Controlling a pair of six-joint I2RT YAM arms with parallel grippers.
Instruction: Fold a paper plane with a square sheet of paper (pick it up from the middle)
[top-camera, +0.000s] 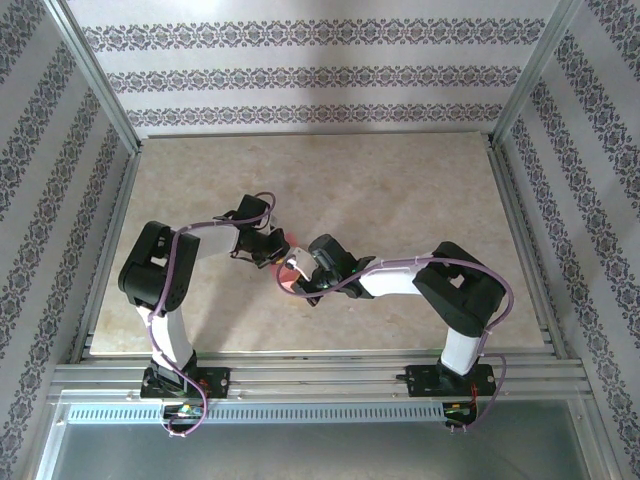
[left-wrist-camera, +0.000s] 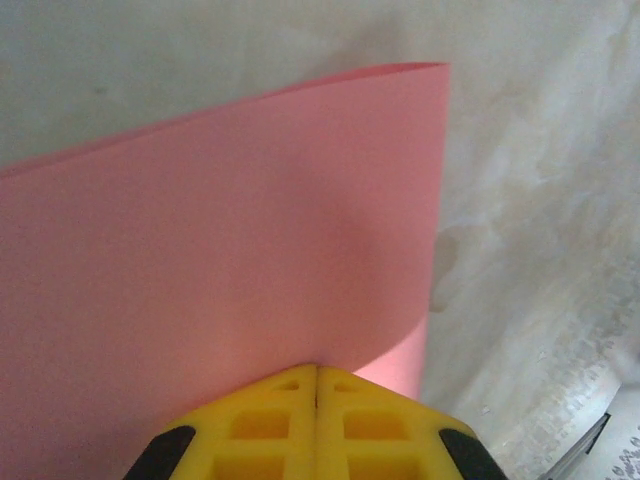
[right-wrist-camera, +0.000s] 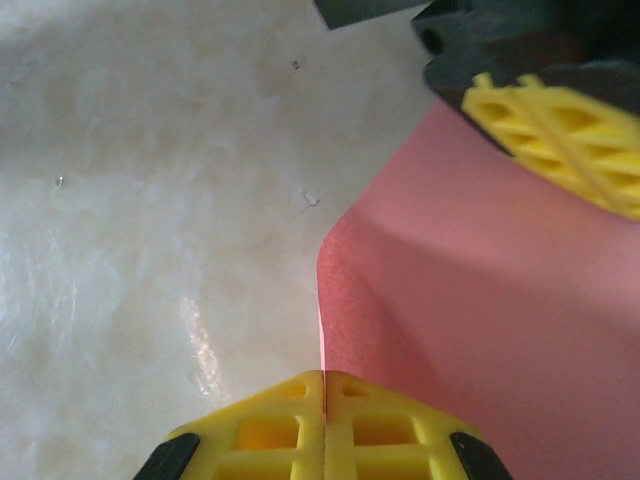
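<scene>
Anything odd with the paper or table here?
Nothing spilled or torn. The pink sheet bows in a loose curve instead of lying flat, pinched by the left fingers and right fingers, both shut.

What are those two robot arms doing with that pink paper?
They are both holding a pink paper sheet above the table. The left gripper is pinched shut on one part of it, and the right gripper is pinched shut on another. The sheet curves between them. It does not look like a plane yet, so the folding seems barely begun.
</scene>
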